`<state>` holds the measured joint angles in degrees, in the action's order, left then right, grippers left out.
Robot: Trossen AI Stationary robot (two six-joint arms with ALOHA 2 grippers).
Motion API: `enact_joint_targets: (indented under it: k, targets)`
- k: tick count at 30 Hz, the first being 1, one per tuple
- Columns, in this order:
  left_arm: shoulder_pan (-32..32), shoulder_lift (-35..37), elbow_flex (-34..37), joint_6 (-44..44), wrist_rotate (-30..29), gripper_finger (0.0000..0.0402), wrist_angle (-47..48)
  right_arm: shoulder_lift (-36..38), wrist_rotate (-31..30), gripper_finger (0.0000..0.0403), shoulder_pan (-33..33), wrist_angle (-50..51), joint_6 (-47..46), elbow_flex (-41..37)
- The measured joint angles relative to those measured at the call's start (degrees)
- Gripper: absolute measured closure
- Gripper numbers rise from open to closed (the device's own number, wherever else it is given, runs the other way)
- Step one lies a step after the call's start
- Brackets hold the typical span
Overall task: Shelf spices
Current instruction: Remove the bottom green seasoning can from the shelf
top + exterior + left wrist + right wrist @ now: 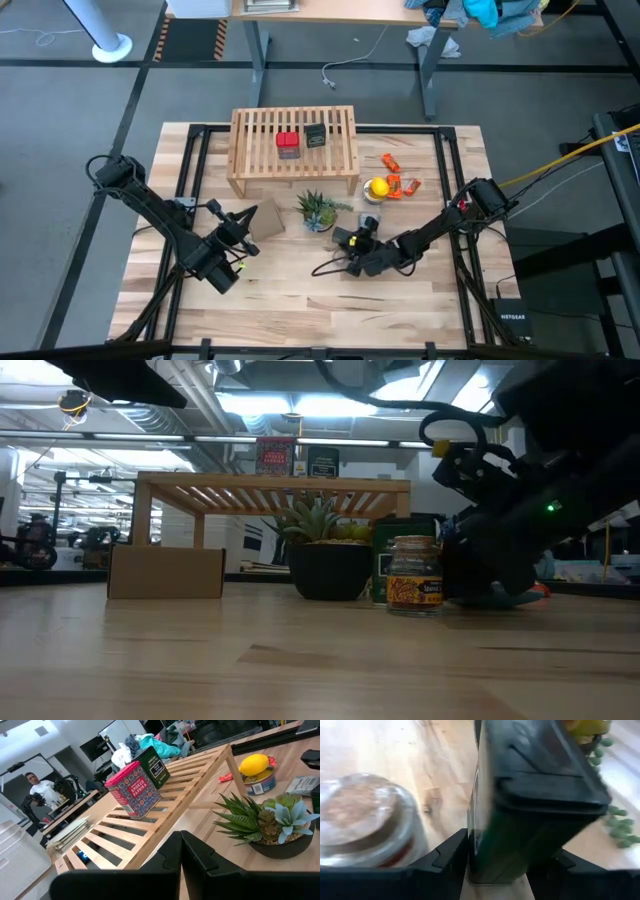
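Shelf (294, 150) carries two tins; right end effector (495, 862) grips a dark tin (530, 795) (left clenched).

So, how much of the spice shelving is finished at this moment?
Done: the red tin and a dark tin stand on the shelf. In hand: the right gripper clamps a dark green tin by the plant. Left: that tin and the small jar. The left gripper waits shut.
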<state>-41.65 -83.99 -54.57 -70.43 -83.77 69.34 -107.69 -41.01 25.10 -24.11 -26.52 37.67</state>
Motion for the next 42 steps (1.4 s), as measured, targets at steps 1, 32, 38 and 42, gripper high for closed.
enact_joint_targets:
  k: [1,32,38,42]
  targets:
    - [0.0,0.0,0.0,0.0,0.0,0.0402,0.0,0.0,0.0,0.0223,0.0,0.9,0.1,0.2]
    - [0.0,0.0,0.0,-2.9,4.5,0.0402,-3.0,1.0,3.8,0.0223,0.0,4.2,-0.6,0.3]
    - [0.0,0.0,0.0,-2.9,9.8,0.0402,-4.3,1.0,3.7,0.0223,0.0,4.2,-0.2,0.3]
    - [0.1,0.0,0.0,-2.3,10.4,0.0402,-4.5,1.0,3.7,0.0223,0.0,4.1,1.3,0.3]
